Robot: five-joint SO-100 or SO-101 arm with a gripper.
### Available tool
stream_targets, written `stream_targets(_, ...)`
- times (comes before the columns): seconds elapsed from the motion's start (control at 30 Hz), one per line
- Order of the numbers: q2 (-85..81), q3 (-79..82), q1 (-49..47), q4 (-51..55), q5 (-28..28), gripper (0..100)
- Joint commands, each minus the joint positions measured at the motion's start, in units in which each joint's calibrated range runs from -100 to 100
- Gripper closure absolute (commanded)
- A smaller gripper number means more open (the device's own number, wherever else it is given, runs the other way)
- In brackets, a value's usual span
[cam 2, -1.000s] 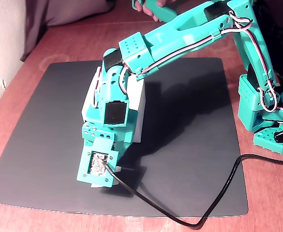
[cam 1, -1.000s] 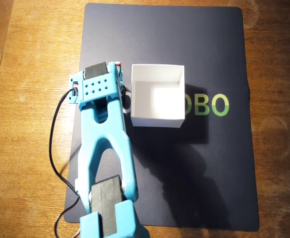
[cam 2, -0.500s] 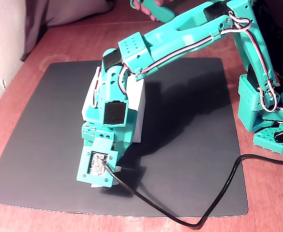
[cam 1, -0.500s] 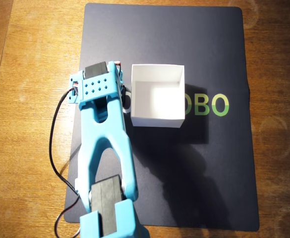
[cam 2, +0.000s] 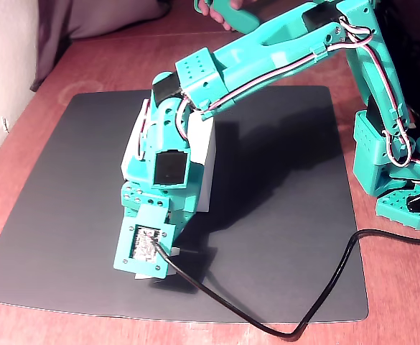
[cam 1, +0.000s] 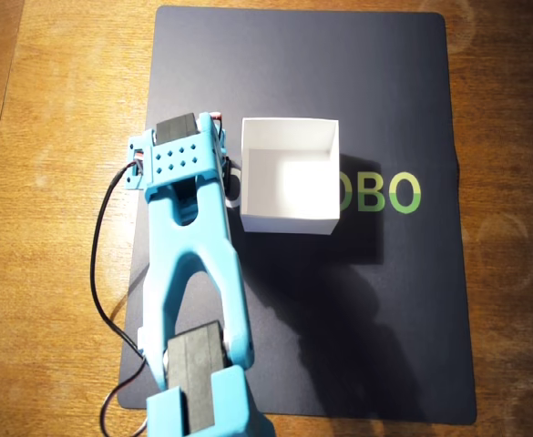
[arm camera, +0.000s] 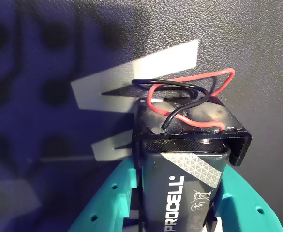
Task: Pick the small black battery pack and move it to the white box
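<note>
Nothing has moved since the earlier frames: arm, box and mat sit exactly as they did.

Nearest the wrist camera, the small black battery pack (arm camera: 182, 188), a rectangular block with white lettering on its top face, is clamped between the two teal plastic fingers of the gripper (arm camera: 180, 220), one finger pressing each long side. Its capped far end carries thin red and black wires (arm camera: 189, 92) that loop up beyond the fingertips. Past that end lies the dark leather-textured mat (arm camera: 44, 58), crossed by slanting white marks.

From overhead, the pack itself is hidden beneath the light-blue arm (cam 1: 191, 264), whose wrist block sits just left of the square white card box (cam 1: 290, 218). The box stands open-topped on the dark mat (cam 1: 394, 319), partly covering green lettering, and its floor is bare. So the pack is held at the gripper, just beside the box's left wall and outside it.

In the fixed view the teal arm (cam 2: 267, 50) reaches from its base at the right edge of the mat, upper link stretched out and sloping down, wrist bent steeply downward in front of the box (cam 2: 206, 172). A black cable (cam 2: 281, 316) trails from the wrist camera across the mat (cam 2: 52, 215) toward the wooden table (cam 2: 403, 287).
</note>
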Motion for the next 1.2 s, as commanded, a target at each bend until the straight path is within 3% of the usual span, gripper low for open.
stream_targets(0.0, 0.4, 0.0, -0.1, 0.9, -0.2, 94)
stream_targets(1.17, -5.6, -6.4, -0.3, 1.2, 2.4, 94)
